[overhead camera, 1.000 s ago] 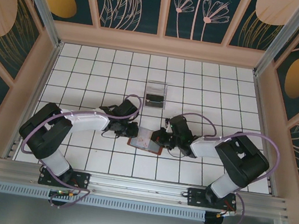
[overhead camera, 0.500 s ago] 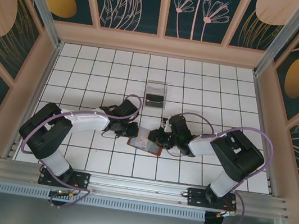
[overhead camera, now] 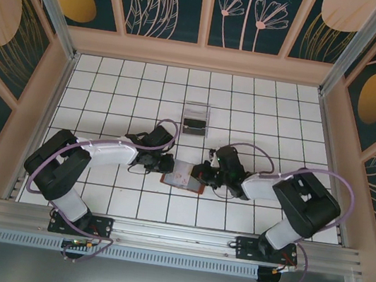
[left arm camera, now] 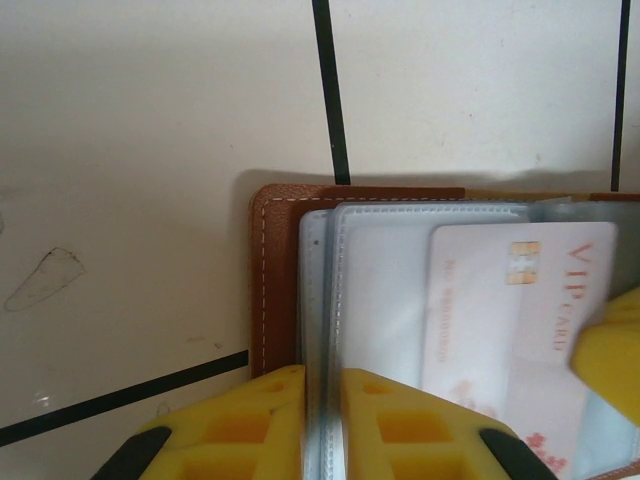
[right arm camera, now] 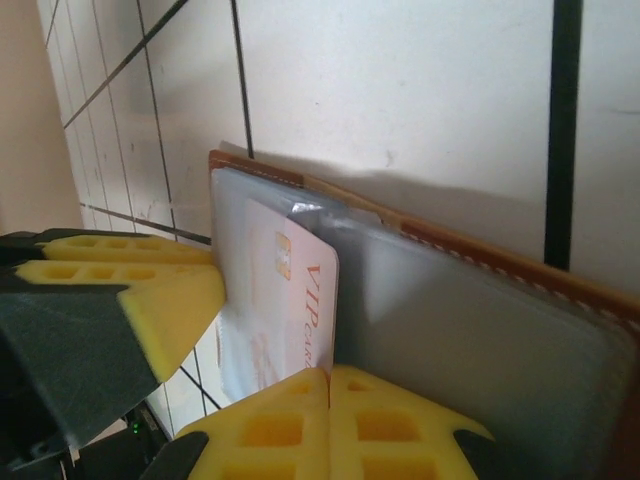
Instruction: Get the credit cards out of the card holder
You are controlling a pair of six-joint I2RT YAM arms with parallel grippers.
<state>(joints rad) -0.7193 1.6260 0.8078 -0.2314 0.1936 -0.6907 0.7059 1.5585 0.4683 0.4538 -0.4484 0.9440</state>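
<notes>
My left claw (left arm camera: 322, 388), bottom of frame, pinching the card holder (left arm camera: 275, 290), my right claw (right arm camera: 330, 388) closed on its white credit card (right arm camera: 305, 300)

One camera looks down; both wrist cameras closely share the card holder (left arm camera: 275, 285).

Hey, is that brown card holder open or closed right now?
Open. The card holder lies spread flat on the tiles, its clear sleeves exposed, with a pale VIP card visible among them.
</notes>
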